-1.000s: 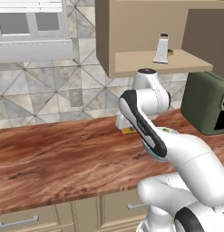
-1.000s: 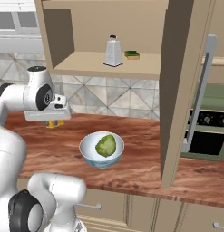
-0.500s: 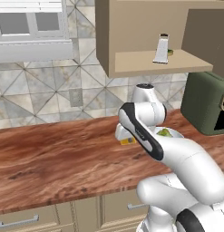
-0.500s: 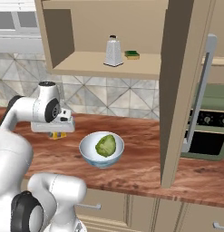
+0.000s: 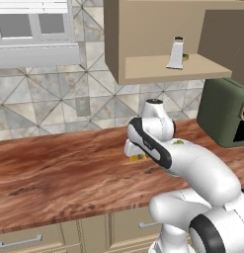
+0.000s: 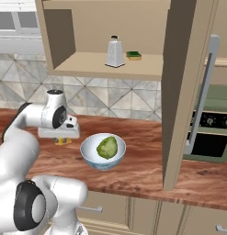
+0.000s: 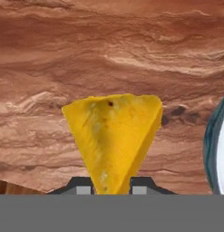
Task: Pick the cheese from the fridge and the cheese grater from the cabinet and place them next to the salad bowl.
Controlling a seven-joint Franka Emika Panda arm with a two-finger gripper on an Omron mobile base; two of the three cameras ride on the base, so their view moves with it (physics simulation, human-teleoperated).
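Hand view: cheese (image 7: 114, 136) btwn fingers (image 7: 84, 186), bowl rim (image 7: 213, 149) beside.

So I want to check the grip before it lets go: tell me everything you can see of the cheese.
The cheese is a small yellow-orange wedge, triangular, with faint pale mottling and a dark speck near its broad edge. In the hand view its narrow end sits between the two dark fingers, broad edge pointing away over the reddish wooden counter. From the base cameras it hangs low under the gripper, just left of the salad bowl; whether it touches the counter is unclear.
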